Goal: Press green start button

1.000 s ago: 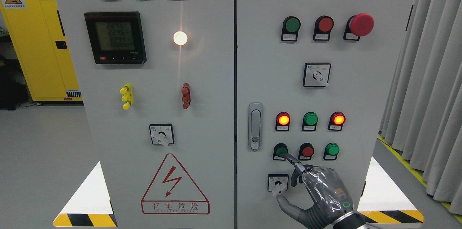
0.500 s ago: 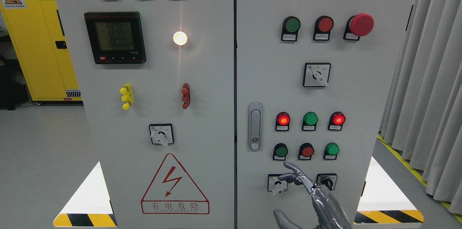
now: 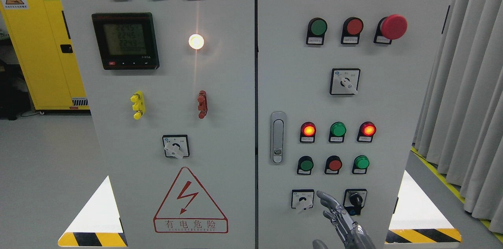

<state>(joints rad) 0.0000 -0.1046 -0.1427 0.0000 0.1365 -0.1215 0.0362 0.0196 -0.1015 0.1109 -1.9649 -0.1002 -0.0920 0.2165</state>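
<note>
Down at the bottom edge, the right hand (image 3: 341, 221) pokes up in front of the cabinet door (image 3: 393, 103), fingers (image 3: 328, 200) loosely extended, gripping nothing; most of it is cut off, so I judge only partly. Above it, untouched, the green start button (image 3: 305, 165) sits leftmost in its row, beside a red button (image 3: 334, 164).

Green start button (image 3: 306, 165): round, dark green, unlit, in a black bezel with a small label plate under it. Leftmost of three buttons in the lower row on the right cabinet door, beside a red one. Nothing touching it.
</note>
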